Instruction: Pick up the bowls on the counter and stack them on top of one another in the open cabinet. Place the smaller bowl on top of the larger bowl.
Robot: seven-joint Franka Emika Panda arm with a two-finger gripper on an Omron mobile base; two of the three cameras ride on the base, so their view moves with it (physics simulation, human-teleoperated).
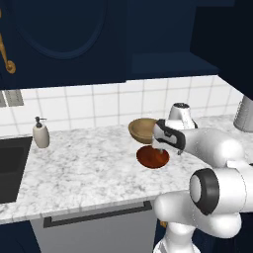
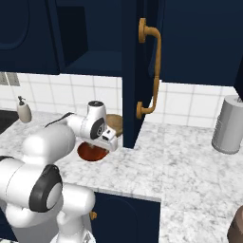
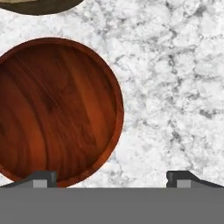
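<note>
Two wooden bowls sit on the marbled counter (image 1: 84,158), near its back edge: one smaller bowl (image 1: 152,158), reddish-brown, and one larger bowl (image 1: 143,129), light tan, just behind it toward the tiled wall. The gripper (image 3: 112,177) hangs over the smaller bowl's rim with its fingers spread apart and nothing between them. One soap dispenser (image 1: 41,133) stands by the sink, and the open cabinet (image 1: 168,62) sits above.
</note>
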